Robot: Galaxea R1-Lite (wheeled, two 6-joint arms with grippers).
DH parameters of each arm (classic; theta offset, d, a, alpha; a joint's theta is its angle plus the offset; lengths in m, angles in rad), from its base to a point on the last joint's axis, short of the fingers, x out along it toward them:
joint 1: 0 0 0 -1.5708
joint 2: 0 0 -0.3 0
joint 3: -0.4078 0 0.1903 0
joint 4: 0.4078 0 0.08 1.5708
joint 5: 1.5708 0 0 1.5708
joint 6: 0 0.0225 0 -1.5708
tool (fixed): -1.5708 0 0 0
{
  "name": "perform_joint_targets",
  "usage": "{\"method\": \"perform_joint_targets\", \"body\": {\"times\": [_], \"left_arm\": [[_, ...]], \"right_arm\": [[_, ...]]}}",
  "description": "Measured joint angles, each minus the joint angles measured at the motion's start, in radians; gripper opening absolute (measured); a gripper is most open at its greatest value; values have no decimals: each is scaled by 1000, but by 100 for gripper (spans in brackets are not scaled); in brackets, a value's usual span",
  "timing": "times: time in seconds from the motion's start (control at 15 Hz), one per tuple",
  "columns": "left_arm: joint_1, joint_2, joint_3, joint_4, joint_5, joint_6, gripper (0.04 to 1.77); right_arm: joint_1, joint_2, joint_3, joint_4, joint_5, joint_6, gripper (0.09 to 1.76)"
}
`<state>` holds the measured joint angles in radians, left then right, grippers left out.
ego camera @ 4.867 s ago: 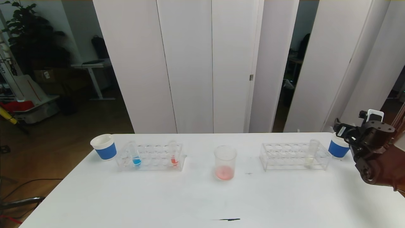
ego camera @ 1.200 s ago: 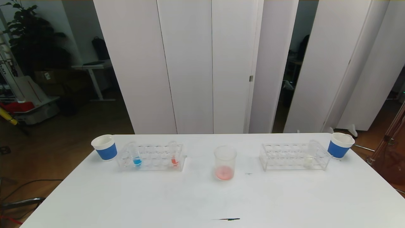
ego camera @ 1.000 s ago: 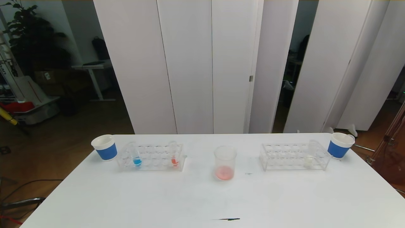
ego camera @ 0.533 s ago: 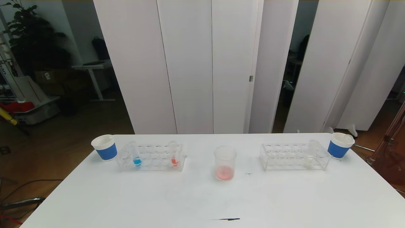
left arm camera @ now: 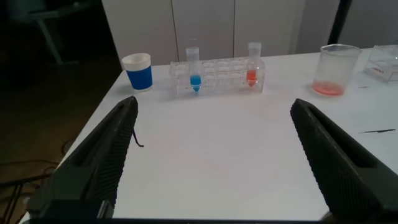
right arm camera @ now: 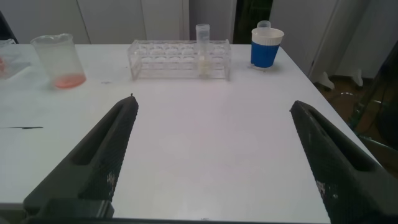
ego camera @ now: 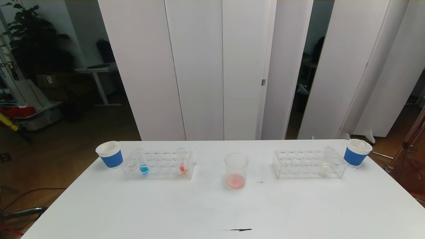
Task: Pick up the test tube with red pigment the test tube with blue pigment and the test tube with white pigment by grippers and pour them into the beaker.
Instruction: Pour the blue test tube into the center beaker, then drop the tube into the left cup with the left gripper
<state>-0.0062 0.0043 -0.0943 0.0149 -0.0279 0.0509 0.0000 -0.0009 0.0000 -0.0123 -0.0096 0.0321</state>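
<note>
Three tubes stand upright in two clear racks on the white table [ego camera: 212, 212]. In the left rack [ego camera: 158, 165] sit the test tube with blue pigment [ego camera: 142, 162], bright blue liquid pooled in its pointed bottom, toward the rack's left end, and the test tube with red pigment [ego camera: 182, 161], orange-red liquid at its bottom, toward the right end. The right rack [ego camera: 308, 164] carries the test tube with white pigment [ego camera: 325, 162], pale cream at its base, near the right end. Between the racks, apart from both, stands the beaker [ego camera: 236, 171], clear with a flared rim and a thin pinkish-red layer at the bottom. One blue-banded paper cup [ego camera: 109, 154] stands just left of the left rack; a second cup [ego camera: 356, 152] stands just right of the right rack. A short dark mark [ego camera: 240, 229] lies on the near table surface. Left gripper [left arm camera: 211, 162] and right gripper [right arm camera: 211, 162] appear only in their wrist views, each above the near table with jaws spread wide and holding nothing, well short of the racks, with bare tabletop between.
</note>
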Motion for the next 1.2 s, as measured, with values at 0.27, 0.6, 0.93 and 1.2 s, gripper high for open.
{"method": "perform_joint_targets", "body": {"times": [0.27,0.6,0.93,1.2], "left_arm": [[0,82,-143,1,3,0,175],[-34,313,-341,-21,16,-26,175],[-40,596,-413,-217,16,-40,175],[-29,868,-418,-435,16,-41,175]], "right_arm": [[0,0,0,0,0,0,175],[0,0,0,0,0,0,175],[0,0,0,0,0,0,175],[0,0,0,0,0,0,175]]}}
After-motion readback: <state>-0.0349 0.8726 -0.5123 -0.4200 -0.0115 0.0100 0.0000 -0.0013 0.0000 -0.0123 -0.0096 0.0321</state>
